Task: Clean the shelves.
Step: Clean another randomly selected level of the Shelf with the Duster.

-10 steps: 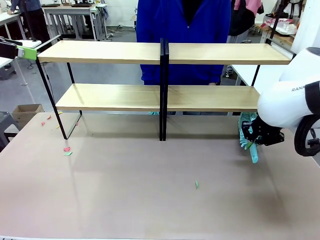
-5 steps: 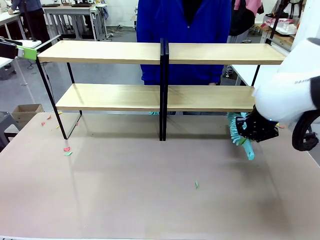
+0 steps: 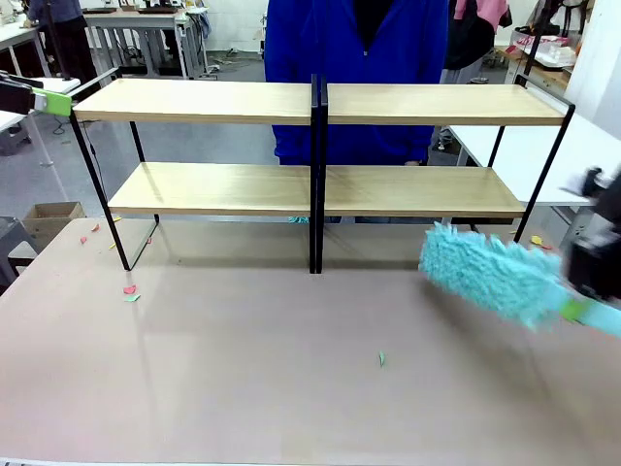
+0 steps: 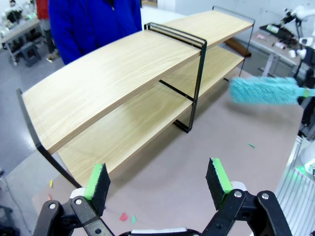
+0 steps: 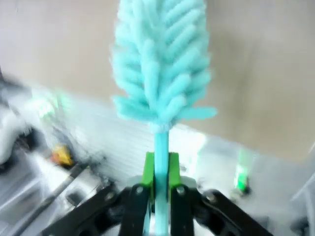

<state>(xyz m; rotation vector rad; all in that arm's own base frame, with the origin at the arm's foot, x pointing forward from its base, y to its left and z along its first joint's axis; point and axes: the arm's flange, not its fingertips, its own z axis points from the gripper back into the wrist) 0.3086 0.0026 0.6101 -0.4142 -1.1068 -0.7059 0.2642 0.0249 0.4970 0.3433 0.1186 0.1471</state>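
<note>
A: As the front view shows it, where do the shelves (image 3: 320,146) stand?

B: At the far part of the beige tabletop (image 3: 291,388), both wooden boards bare, a person in blue (image 3: 354,58) right behind them. A fluffy turquoise duster (image 3: 490,275) hangs blurred over the tabletop's right side, in front of the rack's right end and apart from it. Small paper scraps (image 3: 129,291) lie at the left, a green one (image 3: 381,359) near the middle.

A: And from the left wrist?

B: The left gripper (image 4: 157,182) hovers with jaws spread wide, nothing between the green pads (image 4: 97,179), looking onto the rack's end. The duster (image 4: 266,90) floats off beyond.

A: The right wrist view?

B: The right gripper (image 5: 158,172) has its jaws pinching the duster's thin turquoise handle (image 5: 161,147), the fluffy head (image 5: 162,59) pointing away, everything blurred.
</note>
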